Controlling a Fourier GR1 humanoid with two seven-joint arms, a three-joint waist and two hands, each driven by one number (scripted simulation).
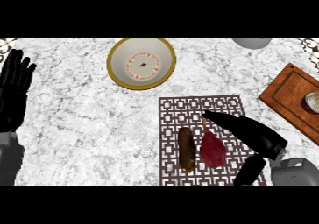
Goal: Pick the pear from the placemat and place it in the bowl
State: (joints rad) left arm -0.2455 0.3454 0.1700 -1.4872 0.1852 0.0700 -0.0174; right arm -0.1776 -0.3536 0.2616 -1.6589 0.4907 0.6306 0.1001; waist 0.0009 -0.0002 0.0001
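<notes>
Right hand (262, 138) reaches in over the patterned placemat (181, 107), fingers straight and slanting up-left, thumb spread well away below them. Left hand (12, 87) rests open at the left edge, fingers up. Up the counter, off the mat, the yellow-rimmed bowl (112, 61) shows only a reddish ring inside. The dark red pear (212, 151) lies on the mat between fingers and thumb, beside a long brown thing (186, 148).

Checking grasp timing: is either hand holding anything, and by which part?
Nothing is held. The right hand is open beside the pear, which lies on the placemat; the left hand rests open at the left edge.
</notes>
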